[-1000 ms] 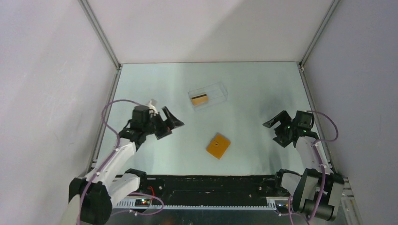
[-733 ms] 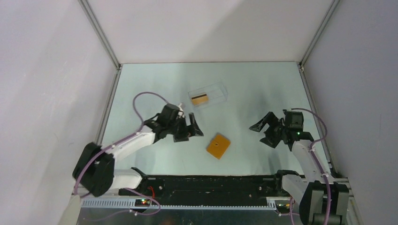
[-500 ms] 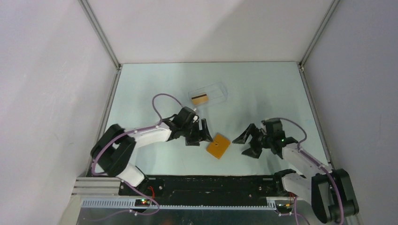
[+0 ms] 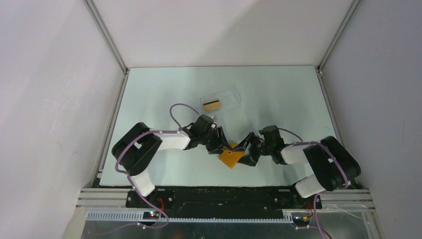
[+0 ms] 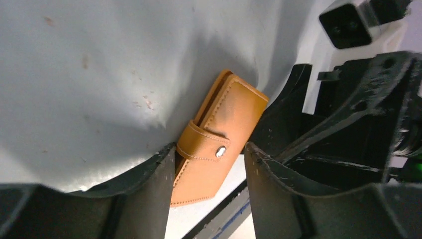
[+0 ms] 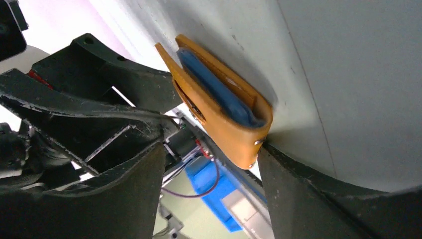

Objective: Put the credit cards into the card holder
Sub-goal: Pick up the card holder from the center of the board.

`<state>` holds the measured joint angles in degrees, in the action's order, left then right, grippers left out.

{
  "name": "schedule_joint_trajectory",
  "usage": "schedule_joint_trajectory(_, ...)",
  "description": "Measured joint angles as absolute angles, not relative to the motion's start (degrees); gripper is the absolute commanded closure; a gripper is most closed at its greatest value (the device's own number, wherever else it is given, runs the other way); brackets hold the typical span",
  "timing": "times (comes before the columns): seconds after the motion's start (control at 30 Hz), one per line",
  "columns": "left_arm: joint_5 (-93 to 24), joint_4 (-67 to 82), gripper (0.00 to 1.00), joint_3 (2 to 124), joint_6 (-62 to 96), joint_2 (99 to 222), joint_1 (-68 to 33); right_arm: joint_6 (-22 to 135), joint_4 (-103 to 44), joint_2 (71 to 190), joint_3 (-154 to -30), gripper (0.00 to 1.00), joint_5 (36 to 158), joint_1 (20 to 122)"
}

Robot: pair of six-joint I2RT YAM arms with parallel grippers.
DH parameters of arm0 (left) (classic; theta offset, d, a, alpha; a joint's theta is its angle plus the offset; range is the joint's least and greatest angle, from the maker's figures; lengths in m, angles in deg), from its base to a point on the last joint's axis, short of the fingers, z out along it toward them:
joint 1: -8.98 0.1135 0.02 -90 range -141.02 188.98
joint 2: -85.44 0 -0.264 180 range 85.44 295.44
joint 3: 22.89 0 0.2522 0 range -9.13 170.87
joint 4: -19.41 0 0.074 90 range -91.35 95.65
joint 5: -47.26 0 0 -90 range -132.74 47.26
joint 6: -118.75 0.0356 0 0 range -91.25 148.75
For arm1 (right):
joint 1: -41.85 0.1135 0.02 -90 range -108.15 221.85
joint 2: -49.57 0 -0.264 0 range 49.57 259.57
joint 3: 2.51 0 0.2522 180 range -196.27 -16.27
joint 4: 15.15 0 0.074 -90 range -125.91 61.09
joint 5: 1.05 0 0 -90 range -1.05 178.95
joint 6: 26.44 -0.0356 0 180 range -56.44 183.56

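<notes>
Both arms have swung in from the side edges; left hand [image 4: 220,143] and right hand [image 4: 248,149], open but narrowing, now straddle the snapped-shut card holder [image 4: 230,159]. Opening it comes next, I reckon.

i see the table [image 4: 278,89] as a pale grey-green sheet, with faint stains in my left wrist view. the card holder [image 4: 230,159] lies flat on it near the front edge, folded, its strap snapped. farther back and well apart from it sits the clear plastic box [image 4: 226,97], also on the table, with one golden credit card [image 4: 211,104], dark stripe up, in its left end.
</notes>
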<state>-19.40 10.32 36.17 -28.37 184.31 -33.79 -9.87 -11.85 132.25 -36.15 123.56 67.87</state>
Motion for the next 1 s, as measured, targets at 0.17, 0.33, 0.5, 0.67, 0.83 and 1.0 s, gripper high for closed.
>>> schedule_joint_trajectory(0.17, -20.8, 13.7, 0.84, 33.5, -30.2, 184.1, -33.2, -11.7, 2.1, 139.2, -35.6, 0.35, 125.2, 69.0)
schedule_joint_trajectory(0.33, -20.0, 15.2, 1.00, 30.1, -32.0, 181.6, -33.8, -11.6, 4.0, 137.4, -33.9, 0.36, 123.8, 69.2)
schedule_joint_trajectory(0.5, -20.6, 16.5, 1.00, 27.5, -33.3, 173.9, -33.9, -7.9, -3.8, 123.8, -34.6, 0.56, 121.7, 69.4)
schedule_joint_trajectory(0.67, -21.7, 18.3, 0.91, 25.9, -34.3, 164.7, -33.9, -2.1, -13.6, 111.6, -38.1, 0.86, 118.4, 69.4)
schedule_joint_trajectory(0.83, -22.7, 18.6, 0.45, 24.6, -33.9, 158.2, -34.0, 2.0, -20.1, 109.1, -42.2, 1.00, 117.7, 69.4)
schedule_joint_trajectory(1.0, -27.1, 14.3, 0.20, 23.7, -32.1, 149.9, -34.8, 5.9, -29.4, 106.6, -46.5, 1.00, 116.0, 69.6)
